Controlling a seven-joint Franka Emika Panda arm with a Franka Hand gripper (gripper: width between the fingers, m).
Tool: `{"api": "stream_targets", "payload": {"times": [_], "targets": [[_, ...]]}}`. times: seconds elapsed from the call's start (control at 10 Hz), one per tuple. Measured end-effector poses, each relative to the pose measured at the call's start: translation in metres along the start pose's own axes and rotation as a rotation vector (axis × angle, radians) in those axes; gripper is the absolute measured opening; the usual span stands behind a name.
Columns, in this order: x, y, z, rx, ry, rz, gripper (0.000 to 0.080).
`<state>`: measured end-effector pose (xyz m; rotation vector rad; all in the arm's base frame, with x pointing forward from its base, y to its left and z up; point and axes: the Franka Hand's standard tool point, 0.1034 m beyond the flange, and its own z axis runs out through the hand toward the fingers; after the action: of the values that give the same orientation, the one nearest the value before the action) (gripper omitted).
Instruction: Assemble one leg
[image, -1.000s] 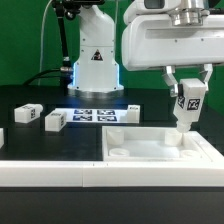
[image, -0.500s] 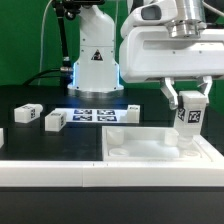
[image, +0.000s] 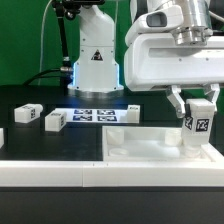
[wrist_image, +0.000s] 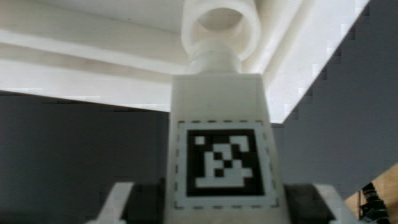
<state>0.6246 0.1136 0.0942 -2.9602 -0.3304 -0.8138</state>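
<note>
Exterior view, right side of frame: I see the gripper (image: 198, 110) hanging low over the white tray-like piece (image: 150, 152), which fills the lower right of the picture. The jaws pinch the leg (image: 198, 128) from both sides. One finger (image: 181, 104) shows on the exterior view's left of the block, the other on its right. The leg stands close to upright, tag face toward the camera. Its lower end is down at the tray piece's near corner on the exterior view's right. I cannot tell whether it touches the tray surface there.

Wrist view: the leg (wrist_image: 221, 105) runs straight away from the camera, its tag large in the middle of the picture, and the gripper (wrist_image: 221, 205) fingers (wrist_image: 121, 205) clamp its sides. Its far end lines up with a round corner hole (wrist_image: 222, 20) in the tray piece. Whether it has entered the hole, I cannot say.

On the black table (image: 30, 140), in the left of the exterior view, two loose tagged blocks (image: 25, 113) lie apart from each other. The marker board (image: 95, 114) lies flat at mid-frame in front of the arm's base (image: 95, 62).
</note>
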Motion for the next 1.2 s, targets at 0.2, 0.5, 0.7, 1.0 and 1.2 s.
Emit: {"api": "stream_targets", "payload": {"times": [0.2, 0.5, 0.7, 1.0, 1.2], "targets": [[-0.003, -0.001, -0.002, -0.006, 0.022, -0.007, 0.0292], [-0.005, 0.0, -0.007, -0.007, 0.022, -0.009, 0.0292], [-0.01, -0.001, -0.007, -0.006, 0.016, -0.009, 0.0292], [-0.016, -0.007, -0.001, -0.002, 0.022, -0.015, 0.0292], [-0.021, -0.009, 0.003, 0.0, 0.015, -0.017, 0.0292]]}}
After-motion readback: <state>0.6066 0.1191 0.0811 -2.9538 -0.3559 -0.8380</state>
